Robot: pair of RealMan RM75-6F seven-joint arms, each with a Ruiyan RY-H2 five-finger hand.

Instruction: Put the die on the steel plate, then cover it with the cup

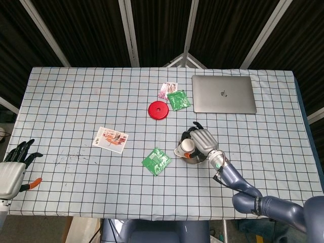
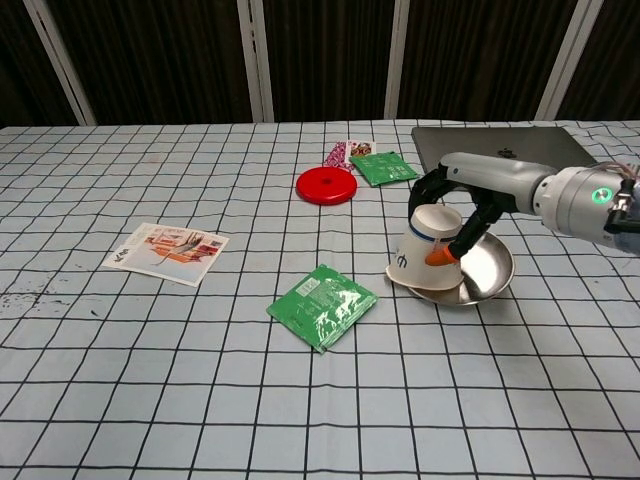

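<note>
A white paper cup (image 2: 423, 249) sits upside down and tilted on the left edge of the steel plate (image 2: 480, 275). My right hand (image 2: 452, 205) grips the cup from the right, fingers wrapped around its base. In the head view the cup (image 1: 184, 147) shows at the left of the right hand (image 1: 201, 142), which covers most of the plate (image 1: 193, 159). The die is not visible in either view. My left hand (image 1: 12, 168) hangs off the table's near left corner with fingers spread and nothing in it.
A closed laptop (image 1: 223, 94) lies behind the plate. A red disc (image 1: 158, 110), green packets (image 1: 178, 99) (image 1: 156, 161), a small snack packet (image 1: 167, 89) and a printed card (image 1: 110, 139) are spread over the checked cloth.
</note>
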